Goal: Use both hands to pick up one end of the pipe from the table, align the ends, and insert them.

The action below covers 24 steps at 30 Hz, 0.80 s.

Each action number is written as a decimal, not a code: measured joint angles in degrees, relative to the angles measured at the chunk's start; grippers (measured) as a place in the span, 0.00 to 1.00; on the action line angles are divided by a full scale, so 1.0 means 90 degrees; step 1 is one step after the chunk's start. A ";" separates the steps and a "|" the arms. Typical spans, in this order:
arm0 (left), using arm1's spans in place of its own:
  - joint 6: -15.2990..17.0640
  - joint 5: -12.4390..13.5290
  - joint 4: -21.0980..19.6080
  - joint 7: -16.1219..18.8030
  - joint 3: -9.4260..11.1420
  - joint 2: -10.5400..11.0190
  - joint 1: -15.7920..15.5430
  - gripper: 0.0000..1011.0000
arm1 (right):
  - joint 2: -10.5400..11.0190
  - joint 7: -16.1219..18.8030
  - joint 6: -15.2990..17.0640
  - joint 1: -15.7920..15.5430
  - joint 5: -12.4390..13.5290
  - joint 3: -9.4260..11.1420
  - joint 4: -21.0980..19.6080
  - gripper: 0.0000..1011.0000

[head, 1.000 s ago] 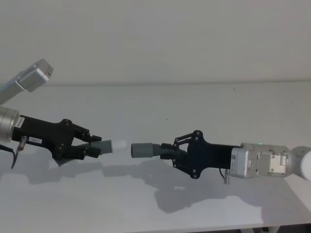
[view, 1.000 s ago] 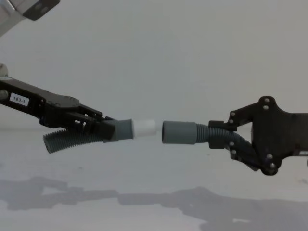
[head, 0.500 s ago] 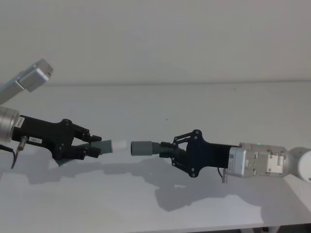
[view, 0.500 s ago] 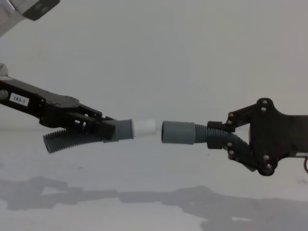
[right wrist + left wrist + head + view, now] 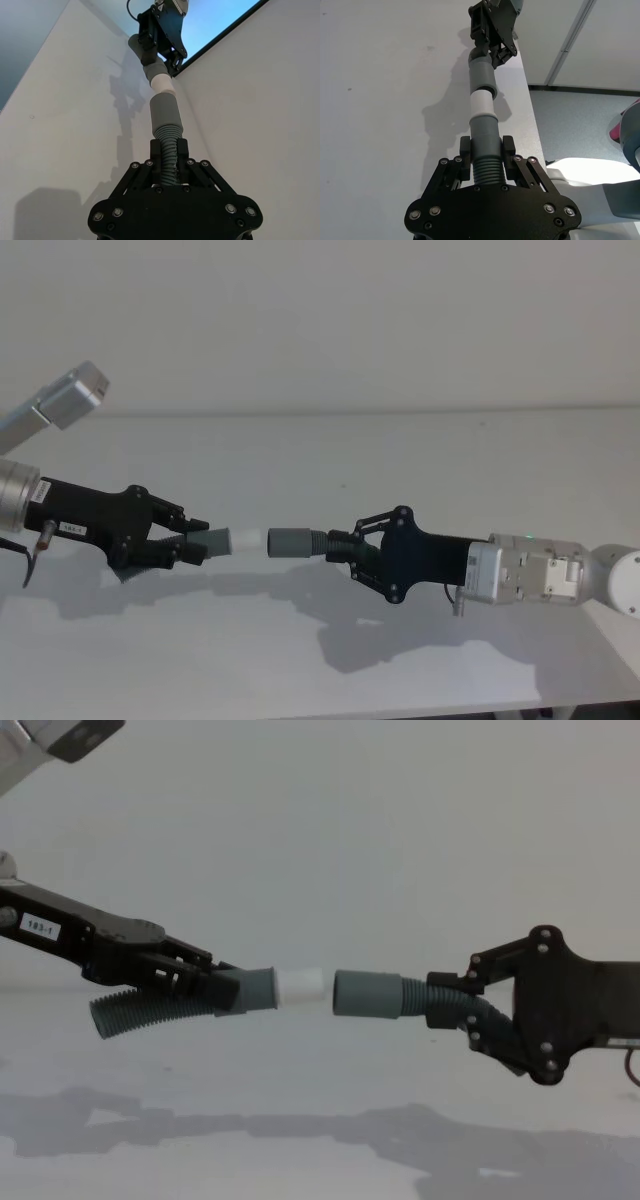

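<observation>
Both hands hold a pipe piece above the white table (image 5: pixel 420 455), facing each other. My left gripper (image 5: pixel 188 542) (image 5: pixel 222 988) is shut on the ribbed grey hose (image 5: pixel 140 1010) just behind its cuff, and the white plug end (image 5: pixel 300 986) (image 5: pixel 245 538) points right. My right gripper (image 5: pixel 342 546) (image 5: pixel 447 1000) is shut on the other hose's ribbed body (image 5: pixel 470 1007), with its grey socket cuff (image 5: pixel 366 993) (image 5: pixel 290 541) pointing left. Plug and socket line up, a narrow gap apart. From the left wrist, the plug (image 5: pixel 482 102) sits at the socket (image 5: pixel 481 75).
A silver-grey boxy part (image 5: pixel 72 395) juts in at the upper left, above the left arm. The table's front edge (image 5: pixel 400 708) runs well below the arms. The arms' shadows lie on the table under them.
My right gripper has moved left with its hose, so the socket now sits closer to the white plug. The left gripper and its hose have stayed put.
</observation>
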 joint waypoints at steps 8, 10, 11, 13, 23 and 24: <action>0.0000 0.0000 0.0000 0.0000 0.0000 0.0000 0.0000 0.34 | -0.0045 -0.0083 -0.0008 0.0014 -0.0013 -0.0037 0.0048 0.16; 0.0000 0.0000 0.0000 0.0000 0.0000 0.0000 0.0000 0.34 | -0.0053 -0.0087 -0.0008 0.0019 -0.0013 -0.0047 0.0056 0.16; 0.0000 0.0000 0.0000 0.0000 0.0000 -0.0001 0.0000 0.34 | -0.0058 -0.0091 -0.0008 0.0022 -0.0010 -0.0053 0.0061 0.16; 0.0000 0.0000 0.0000 0.0000 0.0000 -0.0001 0.0000 0.34 | -0.0061 -0.0094 -0.0007 0.0024 -0.0003 -0.0057 0.0064 0.16; 0.0000 0.0000 0.0000 0.0000 0.0000 0.0000 0.0000 0.34 | -0.0062 -0.0102 0.0055 0.0016 0.0090 -0.0067 0.0019 0.16; 0.0000 0.0000 0.0000 0.0000 0.0000 0.0000 0.0000 0.34 | -0.0062 -0.0102 0.0055 0.0016 0.0090 -0.0067 0.0019 0.16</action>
